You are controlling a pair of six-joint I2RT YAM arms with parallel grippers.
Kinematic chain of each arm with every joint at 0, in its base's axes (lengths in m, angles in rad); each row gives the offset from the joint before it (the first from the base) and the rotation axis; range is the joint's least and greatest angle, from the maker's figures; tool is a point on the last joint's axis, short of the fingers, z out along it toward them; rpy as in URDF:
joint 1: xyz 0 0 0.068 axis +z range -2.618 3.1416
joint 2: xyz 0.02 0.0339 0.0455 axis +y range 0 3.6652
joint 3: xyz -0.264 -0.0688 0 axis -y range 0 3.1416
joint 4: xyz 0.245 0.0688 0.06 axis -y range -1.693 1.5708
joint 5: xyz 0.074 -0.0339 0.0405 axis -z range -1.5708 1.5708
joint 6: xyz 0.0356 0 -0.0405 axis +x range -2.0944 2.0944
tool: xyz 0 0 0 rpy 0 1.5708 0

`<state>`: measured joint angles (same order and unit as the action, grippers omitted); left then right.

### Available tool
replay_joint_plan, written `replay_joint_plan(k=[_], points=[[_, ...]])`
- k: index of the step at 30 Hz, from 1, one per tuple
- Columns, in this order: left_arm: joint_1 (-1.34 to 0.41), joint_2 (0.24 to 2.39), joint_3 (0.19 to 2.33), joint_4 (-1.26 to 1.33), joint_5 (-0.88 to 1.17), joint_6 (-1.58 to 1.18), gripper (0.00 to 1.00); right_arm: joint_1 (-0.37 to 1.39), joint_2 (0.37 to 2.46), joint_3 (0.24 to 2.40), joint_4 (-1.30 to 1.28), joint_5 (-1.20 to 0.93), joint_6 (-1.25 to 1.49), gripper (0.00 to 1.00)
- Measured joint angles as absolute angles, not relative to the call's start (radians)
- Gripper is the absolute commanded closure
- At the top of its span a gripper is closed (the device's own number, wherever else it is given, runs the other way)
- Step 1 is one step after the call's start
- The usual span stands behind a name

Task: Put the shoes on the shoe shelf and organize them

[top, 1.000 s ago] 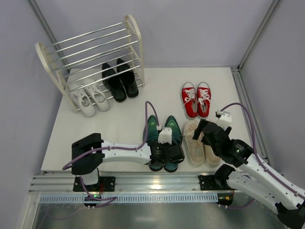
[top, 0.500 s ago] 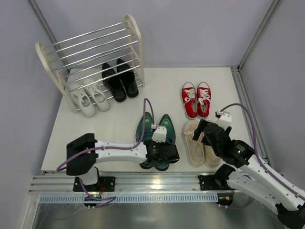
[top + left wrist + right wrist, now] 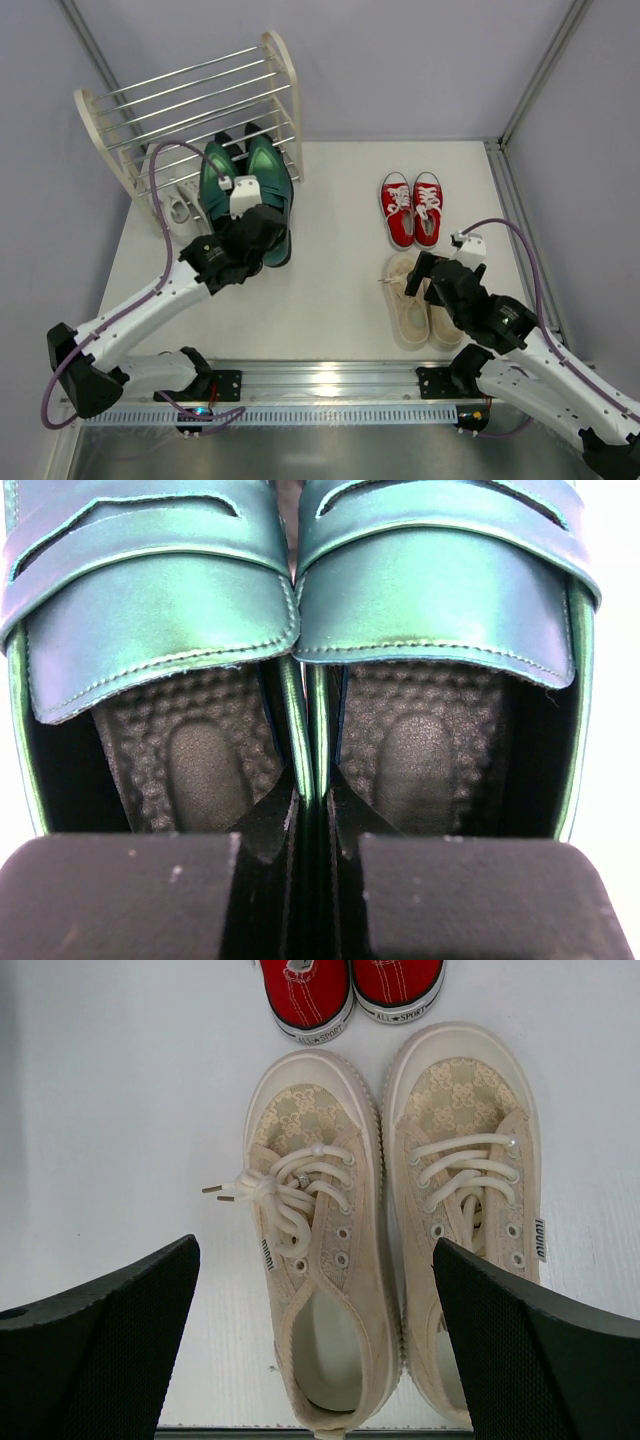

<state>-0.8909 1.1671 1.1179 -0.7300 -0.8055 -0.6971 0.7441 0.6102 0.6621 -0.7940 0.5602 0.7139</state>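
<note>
Pinching with the left gripper (image 3: 312, 880): clamped on the two touching inner walls of the dark green glossy leather loafers (image 3: 300, 590), one black finger (image 3: 120, 895) down inside each heel opening. Held as a pair, toes pointing away from the wrist, at the front of the slanted cream-framed shoe shelf with thin silver rods (image 3: 283, 70), over its lower right part. Just left of them, partly hidden, a white sneaker (image 3: 178, 208).

Spread wide at the right gripper (image 3: 320, 1350), touching nothing. Hovering directly over the beige lace-up canvas sneakers (image 3: 310, 1190), side by side on the white table (image 3: 120, 1110), heels nearest the fingers. Just beyond their toes, the small red canvas sneakers (image 3: 350, 985).
</note>
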Motion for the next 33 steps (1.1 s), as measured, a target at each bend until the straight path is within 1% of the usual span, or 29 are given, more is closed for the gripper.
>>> replay_joint_plan(k=[5, 10, 13, 17, 23, 28, 33], points=[[-0.662, 1.209, 1.206, -0.73, -0.704, -0.565, 1.0, 0.744, 0.631, 0.672, -0.793, 0.546, 0.693, 0.01], [-0.464, 1.3, 1.278, -0.731, -0.587, -0.487, 1.0, 0.744, 0.646, 0.702, -0.787, 0.535, 0.669, 0.01], [-0.376, 1.355, 1.311, -0.738, -0.522, -0.455, 1.0, 0.744, 0.656, 0.724, -0.786, 0.535, 0.654, 0.01], [-0.298, 1.432, 1.411, -0.788, -0.469, -0.41, 1.0, 0.744, 0.669, 0.737, -0.786, 0.533, 0.642, 0.01], [-0.223, 1.575, 1.68, -0.823, -0.422, -0.348, 1.0, 0.744, 0.704, 0.739, -0.778, 0.512, 0.625, 0.01], [-0.137, 1.687, 1.858, -0.839, -0.382, -0.328, 1.0, 0.737, 0.745, 0.763, -0.767, 0.498, 0.589, 0.02], [-0.07, 1.75, 1.897, -0.854, -0.39, -0.311, 1.0, 0.704, 0.774, 0.783, -0.73, 0.476, 0.543, 0.01]])
